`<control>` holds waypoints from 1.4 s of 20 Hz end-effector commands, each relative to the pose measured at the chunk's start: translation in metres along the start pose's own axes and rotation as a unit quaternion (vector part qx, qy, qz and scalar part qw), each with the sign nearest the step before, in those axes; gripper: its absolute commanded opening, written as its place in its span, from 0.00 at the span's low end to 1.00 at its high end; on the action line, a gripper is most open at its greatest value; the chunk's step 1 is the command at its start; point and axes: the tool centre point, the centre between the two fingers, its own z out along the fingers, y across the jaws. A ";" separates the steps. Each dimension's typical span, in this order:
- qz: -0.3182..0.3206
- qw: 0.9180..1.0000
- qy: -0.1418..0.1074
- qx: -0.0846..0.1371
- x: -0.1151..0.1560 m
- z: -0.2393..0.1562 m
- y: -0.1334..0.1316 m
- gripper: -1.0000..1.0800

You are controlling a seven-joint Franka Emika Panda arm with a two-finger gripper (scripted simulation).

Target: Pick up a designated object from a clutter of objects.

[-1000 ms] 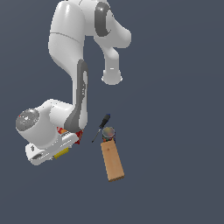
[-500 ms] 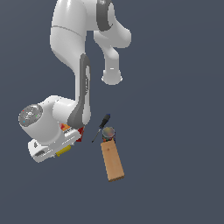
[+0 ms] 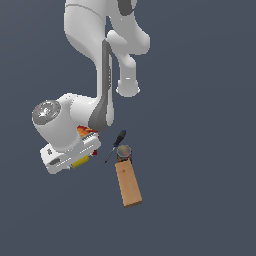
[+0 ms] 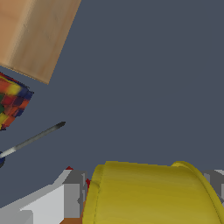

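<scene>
The small yellow cup [image 3: 80,162] lies sideways between my gripper's [image 3: 75,159] fingers at the exterior view's lower left. In the wrist view the yellow cup [image 4: 148,192] fills the gap of the gripper [image 4: 146,199], with a grey finger [image 4: 72,192] against each side. The gripper is shut on it. A sliver of the red cracker box [image 3: 86,131] shows behind the hand. The tan wooden block [image 3: 128,183], the metal can [image 3: 124,151] and the dark tool [image 3: 116,145] lie to the exterior view's right, apart from the gripper.
In the wrist view the wooden block's end [image 4: 35,35], the can's coloured label [image 4: 11,100] and the tool's thin shaft [image 4: 37,138] lie on the dark grey floor [image 4: 144,78]. The arm's white links tower over the clutter in the exterior view.
The hand has shifted slightly up and to the exterior view's right, and the yellow cup moved with it. The block, can and tool have stayed put.
</scene>
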 end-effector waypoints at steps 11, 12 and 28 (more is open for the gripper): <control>0.000 1.000 -0.001 -0.002 0.004 -0.083 -0.091 0.00; 0.000 1.000 -0.001 -0.002 0.005 -0.089 -0.098 0.00; 0.000 1.000 0.000 -0.001 0.014 -0.204 -0.221 0.00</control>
